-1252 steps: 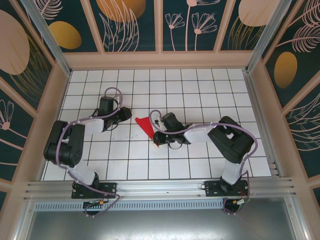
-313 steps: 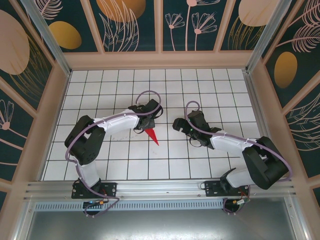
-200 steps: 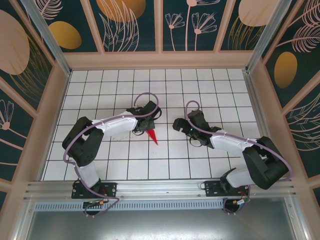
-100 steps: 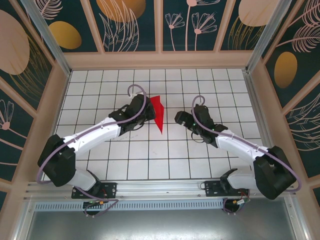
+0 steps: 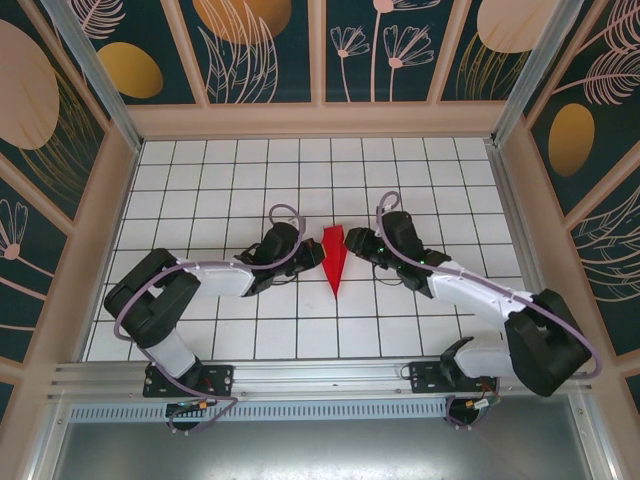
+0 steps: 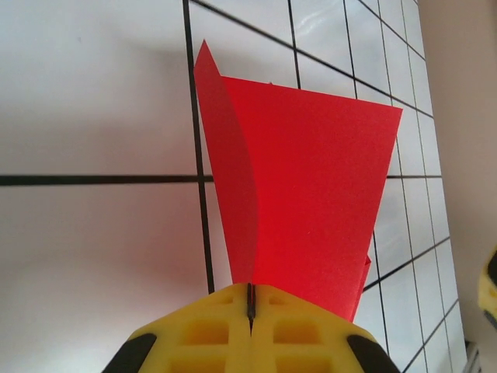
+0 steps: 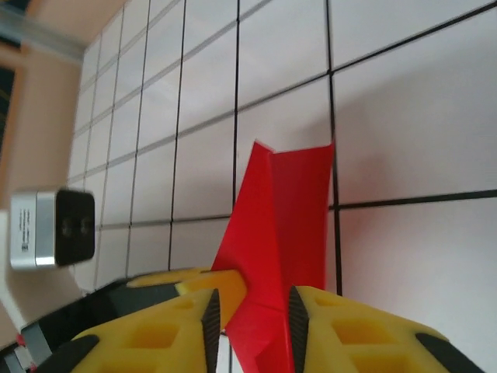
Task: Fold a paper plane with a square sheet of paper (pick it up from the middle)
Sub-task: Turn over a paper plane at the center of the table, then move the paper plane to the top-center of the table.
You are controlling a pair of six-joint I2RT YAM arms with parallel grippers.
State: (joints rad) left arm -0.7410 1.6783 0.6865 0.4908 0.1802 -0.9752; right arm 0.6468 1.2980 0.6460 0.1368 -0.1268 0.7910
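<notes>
Both arms reach inward facing each other, left gripper pinched tight on the paper plane, right gripper closing on its other side.

The left gripper has swung the paper plane nearer and to the right, and it now looks slimmer from above. The right gripper has moved in, its wide jaws now closing on the plane's other side.

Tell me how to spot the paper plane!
Look at the white table with black grid lines. Near its middle, the paper plane sits between the left gripper and the right gripper. It is the only bright red thing, a slim dart with its tip pointing at the near edge.
</notes>
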